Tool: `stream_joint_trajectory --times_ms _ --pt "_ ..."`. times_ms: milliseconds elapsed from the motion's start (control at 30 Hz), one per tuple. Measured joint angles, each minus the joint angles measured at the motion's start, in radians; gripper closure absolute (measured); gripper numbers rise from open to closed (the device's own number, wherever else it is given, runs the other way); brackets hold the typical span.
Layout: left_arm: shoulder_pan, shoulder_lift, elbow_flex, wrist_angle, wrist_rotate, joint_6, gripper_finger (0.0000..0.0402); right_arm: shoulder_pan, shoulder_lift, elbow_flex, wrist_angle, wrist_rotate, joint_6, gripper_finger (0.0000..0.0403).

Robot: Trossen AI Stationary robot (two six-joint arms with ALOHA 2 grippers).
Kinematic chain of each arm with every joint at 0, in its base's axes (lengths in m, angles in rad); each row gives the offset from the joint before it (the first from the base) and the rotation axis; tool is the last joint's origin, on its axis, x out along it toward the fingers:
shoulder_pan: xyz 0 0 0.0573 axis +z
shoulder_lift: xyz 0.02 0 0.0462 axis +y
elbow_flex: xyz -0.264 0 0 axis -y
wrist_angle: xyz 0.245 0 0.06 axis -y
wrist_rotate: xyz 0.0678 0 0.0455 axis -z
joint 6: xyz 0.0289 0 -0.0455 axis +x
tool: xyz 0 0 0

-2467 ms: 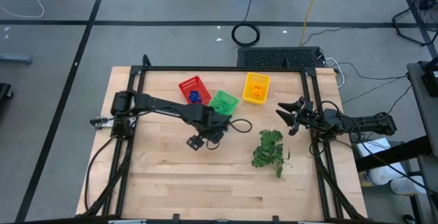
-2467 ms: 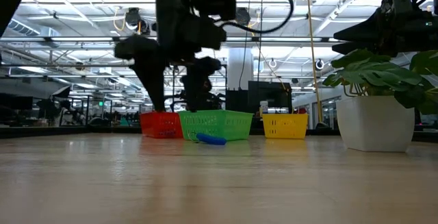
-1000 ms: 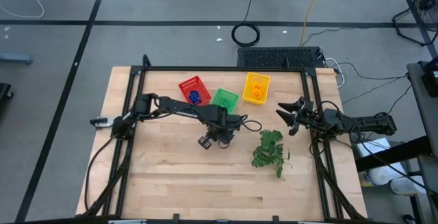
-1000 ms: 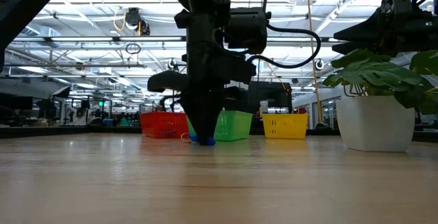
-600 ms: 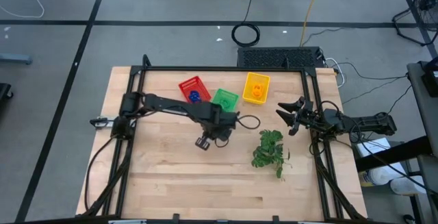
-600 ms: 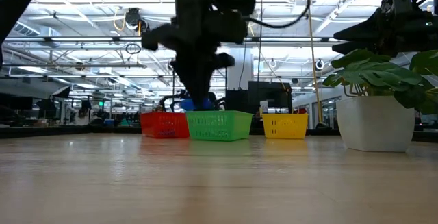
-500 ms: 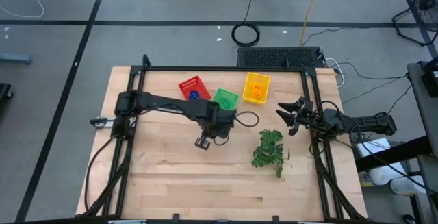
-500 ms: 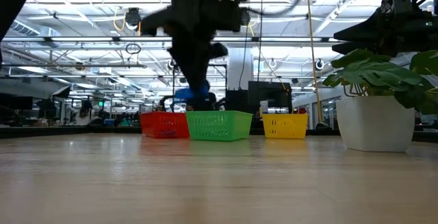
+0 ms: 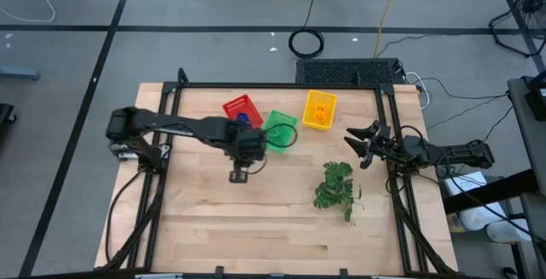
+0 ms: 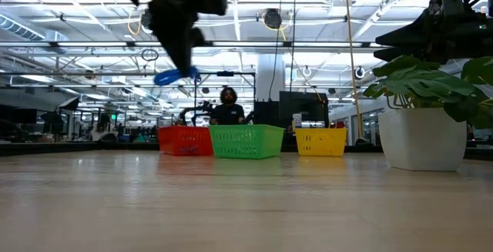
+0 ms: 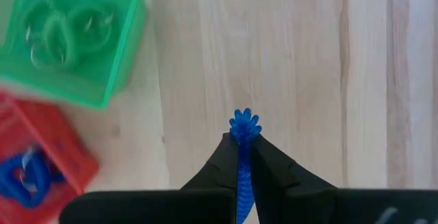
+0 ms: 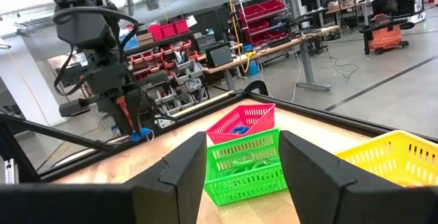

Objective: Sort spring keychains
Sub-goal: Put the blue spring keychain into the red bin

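My left gripper hangs high above the table, shut on a blue spring keychain. Seen from above, this gripper stands just near of the red basket and the green basket. The red basket holds blue keychains, the green basket green ones, the yellow basket orange ones. My right gripper waits open at the table's right edge, nothing between its fingers. My left gripper pinches the blue keychain between its two fingers, which point down from above. One coiled end sticks out past the fingertips. The keychain hangs clear, well above the table, lying roughly level under the tips.
A leafy plant in a white pot stands near of my right gripper. The three baskets sit in a row at the table's far middle. Bare wood lies near of the baskets. A person shows in the room behind.
My left gripper, shut on the blue keychain at the table in front of the green basket, has risen high and gone toward the table's left, toward the red basket. The keychain has been lifted clear of the table with it.
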Motion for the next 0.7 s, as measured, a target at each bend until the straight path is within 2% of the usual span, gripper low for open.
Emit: stream_joint_trajectory --times_ms 233,467,600,700 --pt "0.026 -0.179 -0.192 0.047 0.001 -0.171 0.0387 0.0 0.0 0.0 0.001 0.0 0.0 0.0232" --pt "0.078 -0.33 -0.359 0.124 0.014 -0.261 0.0387 0.0 0.0 0.0 0.0 0.0 0.0 0.0232" --pt "0.095 -0.378 -0.433 0.151 0.032 -0.283 0.0387 0.0 0.0 0.0 0.0 0.0 0.0 0.0232" --pt "0.145 -0.382 -0.444 0.15 0.043 -0.283 0.0387 0.0 0.0 0.0 0.0 0.0 0.0 0.0232"
